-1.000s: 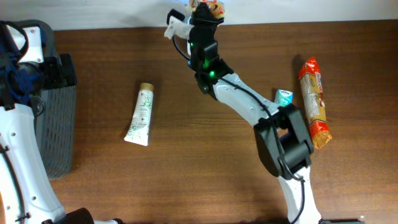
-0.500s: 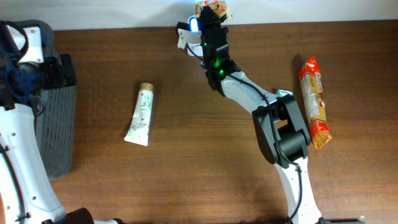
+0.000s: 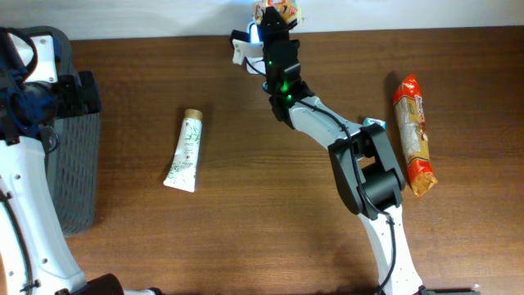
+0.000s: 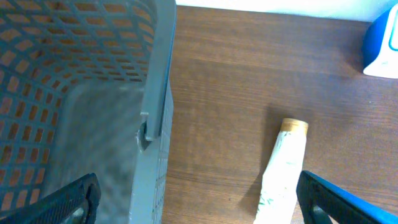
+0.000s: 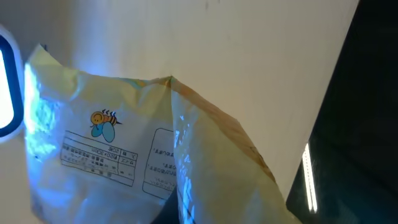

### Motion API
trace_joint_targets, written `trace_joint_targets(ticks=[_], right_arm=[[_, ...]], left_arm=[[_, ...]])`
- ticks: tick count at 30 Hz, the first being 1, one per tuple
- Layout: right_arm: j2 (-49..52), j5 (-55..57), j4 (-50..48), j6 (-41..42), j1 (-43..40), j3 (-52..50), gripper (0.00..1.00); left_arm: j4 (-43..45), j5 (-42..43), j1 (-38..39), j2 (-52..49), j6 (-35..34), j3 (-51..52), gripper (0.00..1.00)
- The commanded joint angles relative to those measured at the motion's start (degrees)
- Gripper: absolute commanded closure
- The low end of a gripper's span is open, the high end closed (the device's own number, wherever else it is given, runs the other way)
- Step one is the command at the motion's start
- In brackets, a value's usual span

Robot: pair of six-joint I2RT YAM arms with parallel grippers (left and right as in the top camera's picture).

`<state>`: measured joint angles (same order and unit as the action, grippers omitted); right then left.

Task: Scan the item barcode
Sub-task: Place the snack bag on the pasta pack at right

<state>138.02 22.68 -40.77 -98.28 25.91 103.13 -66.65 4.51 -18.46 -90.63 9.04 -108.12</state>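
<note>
Overhead, we are holding the packet (image 3: pixel 279 10), clamped in the right gripper (image 3: pixel 273 24), up at the worktop's (image 3: pixel 246 213) far edge beside the scanner (image 3: pixel 243 47) (now glowing blue). Left wrist: the left gripper (image 4: pixel 205 200) is gaping idle. Right wrist: blue light is washing the packet (image 5: pixel 124 162), so a read is probably happening.

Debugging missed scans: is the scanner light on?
On: the white handheld scanner glows blue, and blue light tints the yellow crinkly packet.

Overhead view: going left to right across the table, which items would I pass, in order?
grey basket → cream tube → yellow packet held up at the far edge → orange biscuit pack
</note>
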Motion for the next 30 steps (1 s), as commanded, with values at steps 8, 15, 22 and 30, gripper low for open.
trace_joint_targets(ticks=[8, 15, 22, 30], right_arm=[[-38.3, 2.5, 59.7, 59.2, 1.8, 1.0, 0.96], [-50.6, -32.8, 101.3, 94.7, -25.0, 1.0, 0.96], [-32.6, -32.1, 108.7, 94.7, -45.3, -3.6, 0.72], [-27.0, -23.5, 116.8, 99.3, -47.4, 12.3, 0.01]], left_arm=[[0.0, 0.6, -0.2, 0.4, 0.7, -0.5, 0.01], [0.0, 0.6, -0.2, 0.4, 0.7, -0.5, 0.01], [0.0, 0.6, -0.2, 0.4, 0.7, -0.5, 0.01], [0.0, 0.6, -0.2, 0.4, 0.7, -0.5, 0.01]])
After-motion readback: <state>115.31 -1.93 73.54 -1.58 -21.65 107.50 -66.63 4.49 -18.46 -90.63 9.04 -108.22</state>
